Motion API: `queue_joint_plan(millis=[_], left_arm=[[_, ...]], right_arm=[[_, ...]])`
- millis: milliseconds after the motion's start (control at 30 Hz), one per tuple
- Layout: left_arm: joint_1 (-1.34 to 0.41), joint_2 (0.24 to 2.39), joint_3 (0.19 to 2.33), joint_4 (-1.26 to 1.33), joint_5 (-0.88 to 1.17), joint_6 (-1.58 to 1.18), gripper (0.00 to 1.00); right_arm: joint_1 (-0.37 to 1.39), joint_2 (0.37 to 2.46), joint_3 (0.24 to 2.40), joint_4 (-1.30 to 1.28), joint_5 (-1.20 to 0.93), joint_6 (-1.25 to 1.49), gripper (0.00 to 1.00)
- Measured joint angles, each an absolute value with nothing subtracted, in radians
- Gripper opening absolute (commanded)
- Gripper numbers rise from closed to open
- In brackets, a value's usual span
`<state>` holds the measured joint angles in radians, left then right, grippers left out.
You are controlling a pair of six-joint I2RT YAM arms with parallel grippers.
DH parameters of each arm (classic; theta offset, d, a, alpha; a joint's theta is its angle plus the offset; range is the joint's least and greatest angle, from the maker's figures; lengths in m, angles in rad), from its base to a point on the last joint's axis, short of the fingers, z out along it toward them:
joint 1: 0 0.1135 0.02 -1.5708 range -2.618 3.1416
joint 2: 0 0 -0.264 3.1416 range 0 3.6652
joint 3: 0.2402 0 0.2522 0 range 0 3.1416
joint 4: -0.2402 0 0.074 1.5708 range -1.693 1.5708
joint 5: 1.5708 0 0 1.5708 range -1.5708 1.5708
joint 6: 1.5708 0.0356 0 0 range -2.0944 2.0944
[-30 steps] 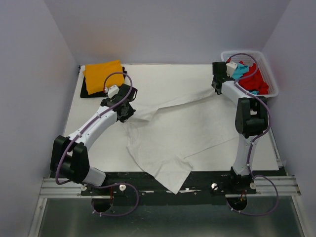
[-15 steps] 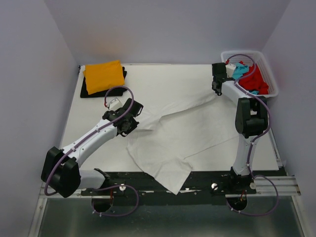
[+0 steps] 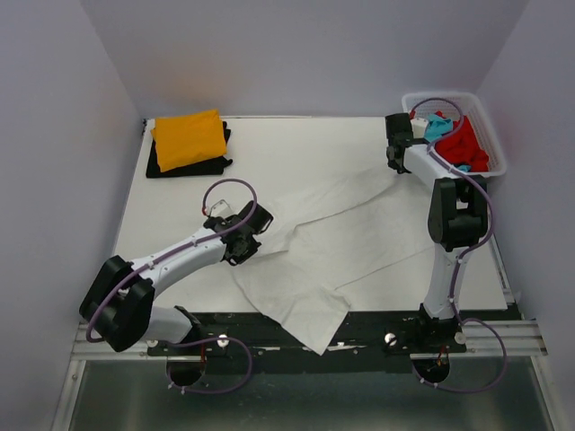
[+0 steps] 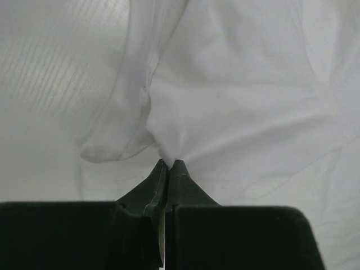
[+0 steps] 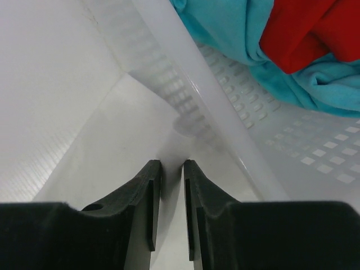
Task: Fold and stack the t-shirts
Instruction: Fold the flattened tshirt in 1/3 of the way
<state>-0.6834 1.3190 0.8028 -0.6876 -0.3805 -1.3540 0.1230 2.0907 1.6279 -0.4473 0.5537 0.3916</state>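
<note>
The white t-shirt [image 3: 332,242] lies spread and wrinkled across the middle of the table, one corner hanging over the near edge. My left gripper [image 3: 259,232] [image 4: 170,163] is shut on a pinch of its left edge, and the cloth [image 4: 242,101] fans out ahead of the tips. My right gripper [image 3: 393,164] [image 5: 172,164] sits at the shirt's far right corner beside the basket, its jaws a little apart with a strip of white cloth [image 5: 171,191] lying between them. An orange t-shirt [image 3: 189,139] rests folded on a black one [image 3: 190,168] at the far left.
A white lattice basket [image 3: 490,135] [image 5: 185,73] at the far right corner holds a red t-shirt [image 3: 467,148] [image 5: 315,28] and a turquoise one [image 3: 436,128] [image 5: 225,28]. Grey walls close in the table on three sides.
My left gripper has pulled the shirt's left edge toward the near right, folding it over. The right gripper's jaws, shut before, have parted slightly.
</note>
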Motion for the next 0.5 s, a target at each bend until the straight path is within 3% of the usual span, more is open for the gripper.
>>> queue_joint_plan(millis=[67,100,167,233,267,300,367,500], left_arm=[[-0.688,1.335,0.802,-0.686,-0.377,-1.354,0.39],[-0.690,1.338,0.800,-0.685,-0.372,-1.352,0.44],[-0.697,1.335,0.796,-0.686,-0.366,-1.348,0.66],[-0.709,1.320,0.789,-0.693,-0.363,-1.330,0.98],[-0.720,1.303,0.785,-0.701,-0.361,-1.327,0.99],[-0.728,1.290,0.781,-0.708,-0.363,-1.323,0.99],[-0.767,1.225,0.779,-0.733,-0.363,-1.294,0.98],[-0.807,1.128,0.803,-0.758,-0.364,-1.226,0.99]], right_arm=[[0.123,2.090,1.617,-0.455,0.564,0.392,0.32],[0.123,2.090,1.610,-0.461,0.568,0.392,0.33],[0.123,2.089,1.601,-0.479,0.577,0.392,0.37],[0.123,2.086,1.600,-0.503,0.589,0.394,0.46],[0.123,2.081,1.597,-0.513,0.595,0.397,0.54],[0.123,2.070,1.588,-0.520,0.598,0.401,0.71],[0.123,2.033,1.557,-0.525,0.593,0.414,0.88],[0.127,1.910,1.481,-0.511,0.530,0.402,1.00]])
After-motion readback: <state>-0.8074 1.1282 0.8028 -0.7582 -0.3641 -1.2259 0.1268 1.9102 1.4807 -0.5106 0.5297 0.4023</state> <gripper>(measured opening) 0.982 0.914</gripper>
